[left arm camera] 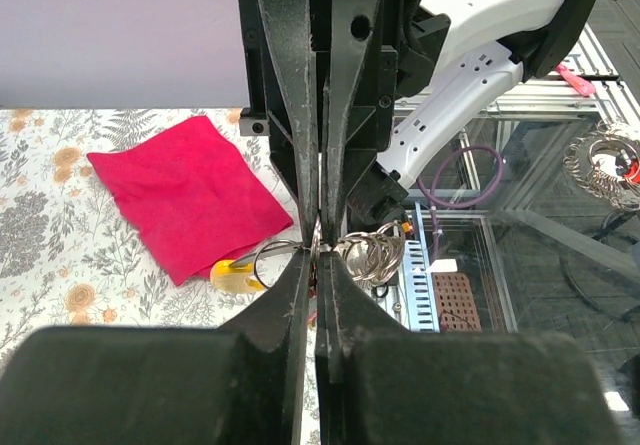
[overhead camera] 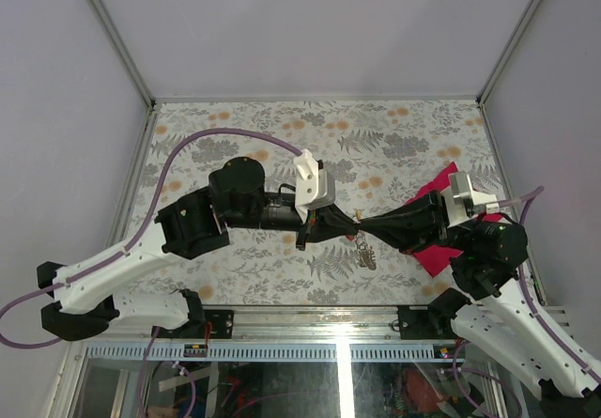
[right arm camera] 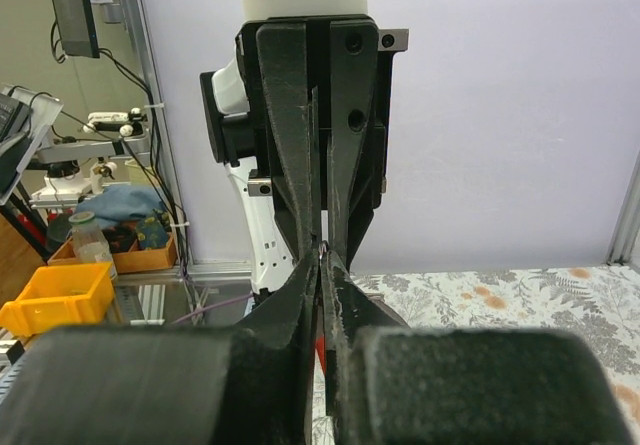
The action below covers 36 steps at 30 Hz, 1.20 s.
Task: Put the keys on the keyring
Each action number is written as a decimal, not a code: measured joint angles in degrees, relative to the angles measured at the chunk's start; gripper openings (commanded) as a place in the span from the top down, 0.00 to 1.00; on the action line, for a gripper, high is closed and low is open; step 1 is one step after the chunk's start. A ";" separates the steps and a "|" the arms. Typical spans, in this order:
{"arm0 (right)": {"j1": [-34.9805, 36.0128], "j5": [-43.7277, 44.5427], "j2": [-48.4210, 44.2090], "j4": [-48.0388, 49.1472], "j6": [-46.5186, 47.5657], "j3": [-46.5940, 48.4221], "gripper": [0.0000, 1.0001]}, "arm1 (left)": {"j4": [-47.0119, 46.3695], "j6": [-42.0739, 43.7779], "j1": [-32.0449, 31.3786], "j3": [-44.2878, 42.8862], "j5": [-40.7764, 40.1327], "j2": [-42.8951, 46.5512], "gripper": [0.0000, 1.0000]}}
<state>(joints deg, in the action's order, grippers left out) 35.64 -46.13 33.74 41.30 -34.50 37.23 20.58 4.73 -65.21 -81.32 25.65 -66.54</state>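
My two grippers meet tip to tip above the middle of the table. The left gripper is shut, and the thin silvery keyring runs into its pinch. The right gripper is shut on the same keyring, a sliver of metal showing at its tips. A bunch of smaller rings sticks out on the other side. A yellow key head hangs by the loop. Chain and keys dangle below the fingertips. The black and red keys cannot be made out.
A magenta cloth lies on the floral table under the right arm. The table's near edge and metal rail run well below the grippers. Grey walls enclose the other three sides.
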 measured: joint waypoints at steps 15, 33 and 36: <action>0.00 2.19 -5.75 -25.90 17.86 4.20 0.69 | 27.65 4.52 0.00 -21.09 -4.46 -12.04 1.00; 0.00 1.86 -5.90 -30.67 21.79 -0.17 0.67 | 55.84 7.15 -1.36 -38.01 -14.19 -26.34 1.00; 0.00 0.83 -5.20 -29.51 20.81 -0.98 0.67 | 56.52 7.15 -1.68 -38.03 -14.34 -26.34 1.00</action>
<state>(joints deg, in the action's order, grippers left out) 35.64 -45.30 28.53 11.79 -13.69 36.25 77.10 11.88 -66.89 -119.35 11.31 -92.88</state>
